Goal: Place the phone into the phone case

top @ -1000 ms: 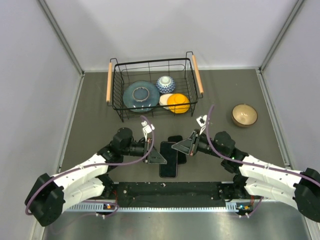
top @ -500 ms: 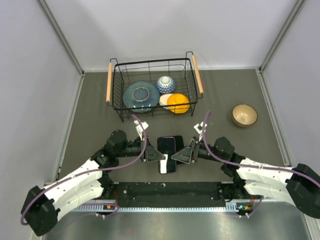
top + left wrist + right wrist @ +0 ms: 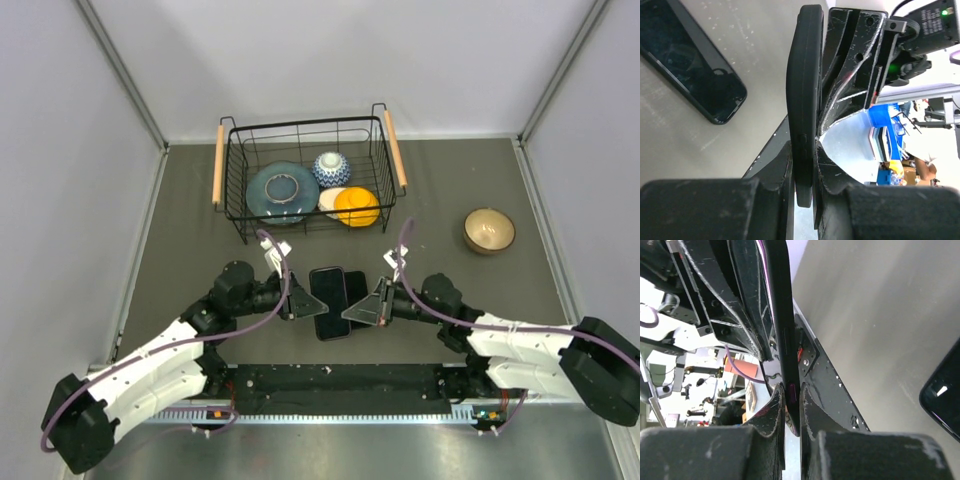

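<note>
Pinch came from both sides: the left gripper [image 3: 310, 304] and right gripper [image 3: 352, 308] each clamped a long edge of the phone case [image 3: 328, 300], held above the table [image 3: 200, 230] with its long axis running away from the arms, far end leaning slightly left. The phone [image 3: 690, 65] lay flat just right of it, partly underneath; beyond stood the wire basket [image 3: 300, 124] of dishes, a tan bowl [image 3: 489, 230] well apart to the right.

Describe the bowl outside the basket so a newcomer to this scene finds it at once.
Start at the black wire basket at the back of the grey table. Go right from it, towards the right wall: the tan bowl stands alone there. Unlike the blue patterned bowl, it is plain and outside the basket.
</note>
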{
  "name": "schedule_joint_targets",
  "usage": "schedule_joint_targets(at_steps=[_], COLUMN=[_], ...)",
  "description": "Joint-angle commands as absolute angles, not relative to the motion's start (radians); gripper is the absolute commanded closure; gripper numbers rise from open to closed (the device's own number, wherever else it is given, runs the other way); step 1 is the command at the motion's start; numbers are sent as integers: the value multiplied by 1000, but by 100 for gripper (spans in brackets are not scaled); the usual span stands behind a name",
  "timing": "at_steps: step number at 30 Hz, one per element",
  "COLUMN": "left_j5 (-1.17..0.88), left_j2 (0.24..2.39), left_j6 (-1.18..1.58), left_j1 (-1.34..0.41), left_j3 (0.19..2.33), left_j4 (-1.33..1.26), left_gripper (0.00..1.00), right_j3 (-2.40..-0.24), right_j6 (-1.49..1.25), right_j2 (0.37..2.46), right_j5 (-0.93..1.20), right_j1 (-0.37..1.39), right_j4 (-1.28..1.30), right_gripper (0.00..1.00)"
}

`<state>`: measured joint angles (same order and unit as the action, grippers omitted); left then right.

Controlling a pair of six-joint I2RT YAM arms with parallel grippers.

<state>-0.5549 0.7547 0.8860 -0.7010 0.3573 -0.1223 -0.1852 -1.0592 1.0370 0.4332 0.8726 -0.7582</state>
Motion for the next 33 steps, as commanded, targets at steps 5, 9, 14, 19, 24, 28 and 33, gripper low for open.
schedule_joint_targets(at_steps=[5,9,14,19,24,28,33], left_j5=[-442,-489,-506,-488,-443,-347,-310], left_j2=[805,769,716,684,663,646,675], left_j6=[779,825,945,979,996,892,802], left_j1=[-700,-701,-698,-698,-699,-698,-699], left_j3=[394,396,390,384,365,388,403], left_j4=[-49,-103,-205,-229,-241,-94,-28], left_gripper=[100,100,100,100,100,100,100], right_j3=[-327,-282,-233,-190,-170,-161,-184], right_j6=[-1203,-1169,-1111,-1127,-1158,-1200,-1206], right_j2=[1058,1057,1060,1063,1052,1032,1015], right_j5=[370,396,437,445,422,399,344], right_j1=[894,894,910,922,923,923,923], right_j4=[-687,-793,-810,-883,-899,-902,-873], right_gripper=[100,78,49,50,54,65,100])
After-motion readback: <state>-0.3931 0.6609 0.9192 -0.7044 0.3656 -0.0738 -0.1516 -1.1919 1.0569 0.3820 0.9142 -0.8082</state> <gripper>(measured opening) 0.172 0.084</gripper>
